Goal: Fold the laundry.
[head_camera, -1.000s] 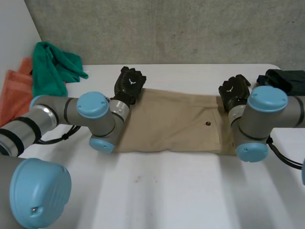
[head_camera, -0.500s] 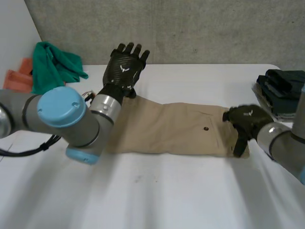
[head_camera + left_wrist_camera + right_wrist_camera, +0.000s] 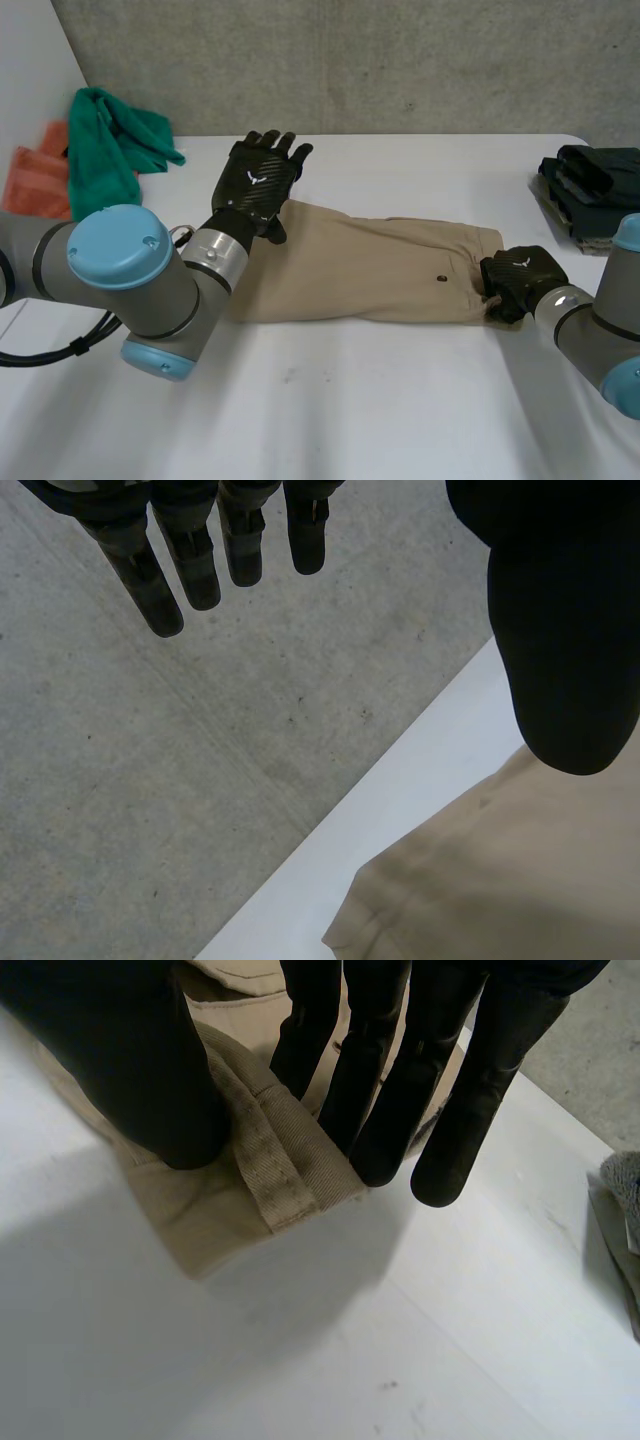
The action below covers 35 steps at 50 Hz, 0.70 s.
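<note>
Right hand (image 3: 518, 281) pinches the waistband end of the tan trousers (image 3: 370, 270); left hand (image 3: 258, 183) hovers above them, fingers spread.

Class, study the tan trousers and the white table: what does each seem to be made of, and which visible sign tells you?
Tan trousers: probably cotton twill, matte; fine diagonal ribs and a stitched waistband show. Table: likely laminate or painted board; smooth, matte white, faintly scuffed.

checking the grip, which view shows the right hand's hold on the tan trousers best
Right wrist view: the right hand pinches a ridge of the tan trousers between thumb and fingers. The head view shows it from above, hold hidden. The left wrist view shows the trousers' other end.
</note>
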{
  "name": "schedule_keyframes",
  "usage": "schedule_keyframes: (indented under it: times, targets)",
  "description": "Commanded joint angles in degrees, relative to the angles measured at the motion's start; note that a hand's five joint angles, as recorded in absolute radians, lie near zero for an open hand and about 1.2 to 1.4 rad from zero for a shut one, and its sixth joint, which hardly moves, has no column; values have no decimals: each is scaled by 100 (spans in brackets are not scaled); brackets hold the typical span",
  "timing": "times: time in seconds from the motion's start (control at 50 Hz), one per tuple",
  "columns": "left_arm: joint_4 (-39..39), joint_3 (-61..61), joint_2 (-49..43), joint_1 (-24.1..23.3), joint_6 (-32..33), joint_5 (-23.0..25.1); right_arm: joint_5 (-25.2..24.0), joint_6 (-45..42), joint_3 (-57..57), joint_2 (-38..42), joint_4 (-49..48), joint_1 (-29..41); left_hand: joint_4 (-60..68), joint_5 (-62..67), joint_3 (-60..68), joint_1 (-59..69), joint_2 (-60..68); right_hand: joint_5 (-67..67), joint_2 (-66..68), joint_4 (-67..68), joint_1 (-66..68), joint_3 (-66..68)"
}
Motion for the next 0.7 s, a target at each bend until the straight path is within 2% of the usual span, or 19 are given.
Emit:
schedule_keyframes:
  times: [0.02, 0.1, 0.18, 0.3, 0.4, 0.42, 0.48, 0.5, 0.6, 0.64, 0.7]
  targets:
    - [-18, -82, 184, -10, -5, -6, -76, -31, 147, -286, 105, -244, -181, -261, -232, -81, -179, 1664, 1244, 1187, 2867, 1278]
    - [-44, -214, 404, -1, -14, -6, -93, -303, 358, -901, 245, -577, -181, -261, -232, -81, -179, 1664, 1244, 1187, 2867, 1278]
    - [-132, -354, 668, 8, -23, 3, -41, -1539, 367, -1419, 578, -973, -181, -261, -232, -81, -179, 1664, 1244, 1187, 2867, 1278]
    - [-237, -530, 949, 113, -146, 3, -58, -2799, 77, -1587, 562, -860, -181, -261, -232, -81, -179, 1664, 1244, 1187, 2867, 1278]
    - [-343, -601, 1054, 236, -462, 3, -172, -2984, -424, -1544, 273, 474, -181, -261, -232, -81, -179, 1664, 1244, 1187, 2867, 1278]
    - [-360, -601, 1063, 254, -515, 3, -303, -3011, -555, -1491, 124, 877, -181, -261, -232, -81, -179, 1664, 1244, 1187, 2867, 1278]
    - [-405, -636, 1125, 377, -691, 3, -602, -3028, -723, -1158, -131, 1389, -181, -261, -232, -81, -179, 1664, 1244, 1187, 2867, 1278]
    - [-422, -645, 1142, 412, -717, 3, -855, -3063, -784, -896, -315, 1695, -181, -261, -232, -81, -179, 1664, 1244, 1187, 2867, 1278]
    - [-431, -767, 1265, 710, -805, -6, -1648, -3318, -969, -244, -633, 2523, -181, -261, -232, -81, -179, 1664, 1244, 1187, 2867, 1278]
    - [-448, -803, 1309, 781, -814, 3, -1832, -3406, -1083, 107, -660, 2813, -181, -261, -232, -81, -179, 1664, 1244, 1187, 2867, 1278]
    - [-466, -864, 1327, 869, -814, 3, -1834, -3407, -1232, 363, -625, 2911, -181, -261, -232, -81, -179, 1664, 1244, 1187, 2867, 1278]
